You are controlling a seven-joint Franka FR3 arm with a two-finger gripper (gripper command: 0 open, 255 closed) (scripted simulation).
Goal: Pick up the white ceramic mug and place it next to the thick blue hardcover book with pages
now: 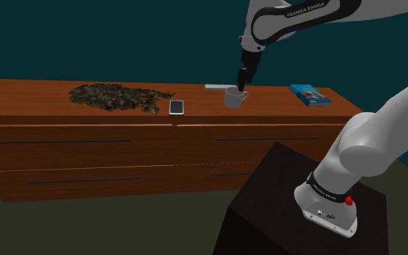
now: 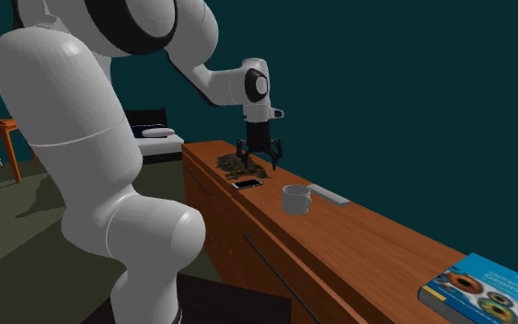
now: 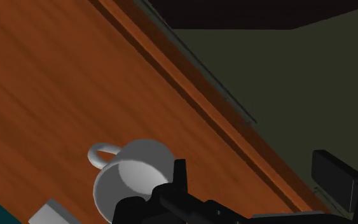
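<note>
A: Starting with the shoulder view, where is the mug sitting?
B: The grey-white mug [image 1: 234, 97] is standing upright on the wooden tabletop [image 1: 35, 94], between a phone [image 1: 177, 107] and the blue book [image 1: 311, 95], and it is well apart from the book. The claw [image 1: 244, 78] is hanging just above the mug's rim.
A: And the second exterior view?
B: There the claw [image 2: 262, 156] is hovering over the tabletop with its fingers spread apart, gripping nothing. The mug [image 2: 295, 198] is sitting lower and toward that view's right, apart from the claw, with a flat grey slab [image 2: 328, 194] just beside it. The book [image 2: 487, 290] is lying at that view's lower right.
A: What is the wrist view showing?
B: The fingers [image 3: 333, 178] are standing wide apart. The mug [image 3: 133, 178] is lying outside the gap — beside one finger, not between the two — with its handle pointing away from the claw.
</note>
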